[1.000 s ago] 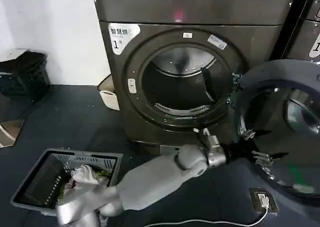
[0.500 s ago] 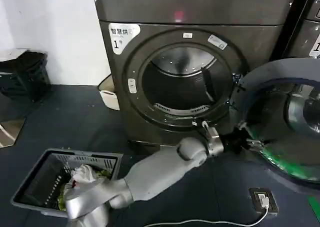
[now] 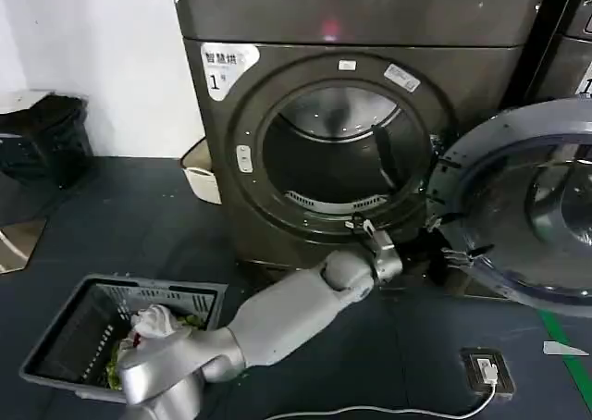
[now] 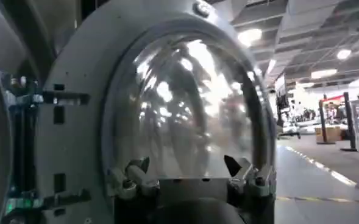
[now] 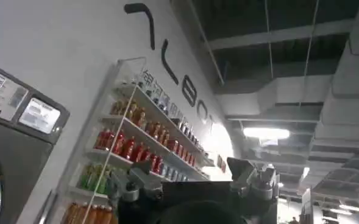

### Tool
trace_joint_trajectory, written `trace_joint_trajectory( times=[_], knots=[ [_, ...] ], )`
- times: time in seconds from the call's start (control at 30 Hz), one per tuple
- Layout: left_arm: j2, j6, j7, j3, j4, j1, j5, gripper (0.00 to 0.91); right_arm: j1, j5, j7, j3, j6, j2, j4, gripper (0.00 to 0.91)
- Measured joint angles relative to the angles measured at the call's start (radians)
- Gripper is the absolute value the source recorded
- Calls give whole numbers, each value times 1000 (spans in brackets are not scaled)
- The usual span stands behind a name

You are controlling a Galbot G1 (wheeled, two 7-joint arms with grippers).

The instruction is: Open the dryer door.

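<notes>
We reach our left gripper [image 3: 453,249] to the grey plastic inner side of the round chrome-ringed dryer door [image 3: 532,207], which hangs swung wide to the right of the dark grey-brown front-loading dryer [image 3: 370,68]. Its fingers [image 4: 127,179] are spread, holding nothing. To finish well, we judge a gentle outward push near the rim suffices, avoiding strain on the hinge. Our right gripper [image 5: 194,185] points up toward the ceiling, fingers apart.

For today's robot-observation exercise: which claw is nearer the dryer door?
Left. The left claw is open at the lower inner edge of the swung-open dryer door. The right claw points up toward a ceiling and drinks shelf.
</notes>
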Motion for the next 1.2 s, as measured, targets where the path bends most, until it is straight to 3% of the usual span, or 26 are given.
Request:
trace_joint_trajectory(
  times=[0.4, 0.73, 1.0, 1.2],
  knots=[
    [5, -81, -72, 44, -186, 31, 73, 907, -2, 1, -7, -6, -1, 3, 14, 907],
    [235, -77, -112, 29, -355, 66, 51, 907, 4, -18, -7, -2, -4, -1, 26, 907],
    [484, -63, -143, -22, -572, 116, -72, 907, 10, -49, -7, 9, -3, -4, 44, 907],
    [714, 34, -164, -85, -729, 168, -72, 907, 20, -64, -8, 9, -4, -3, 58, 907]
  ],
)
